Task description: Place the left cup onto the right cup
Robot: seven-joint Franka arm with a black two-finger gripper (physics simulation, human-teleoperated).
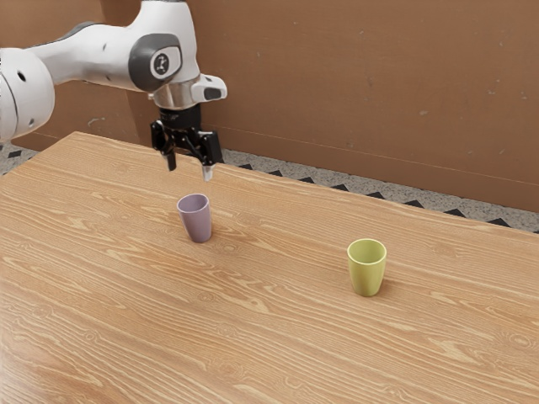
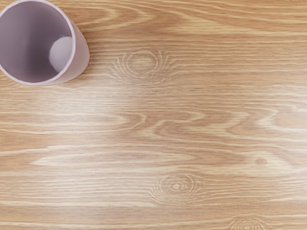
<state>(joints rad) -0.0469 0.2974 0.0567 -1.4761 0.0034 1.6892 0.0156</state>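
A pale purple cup (image 1: 195, 217) stands upright on the wooden table (image 1: 253, 337), toward the exterior view's left. A yellow-green cup (image 1: 366, 266) stands upright further to the exterior view's right. My black gripper (image 1: 189, 167) hangs open above the table, a little behind and above the purple cup, with nothing between its fingers. In the wrist view I look down into the purple cup (image 2: 41, 43), off to one side of my hand, with bare table (image 2: 182, 134) under the hand.
A brown wall (image 1: 379, 76) runs behind the table's far edge, above a strip of patterned floor (image 1: 404, 195). Open wood lies between the two cups and toward the front of the table.
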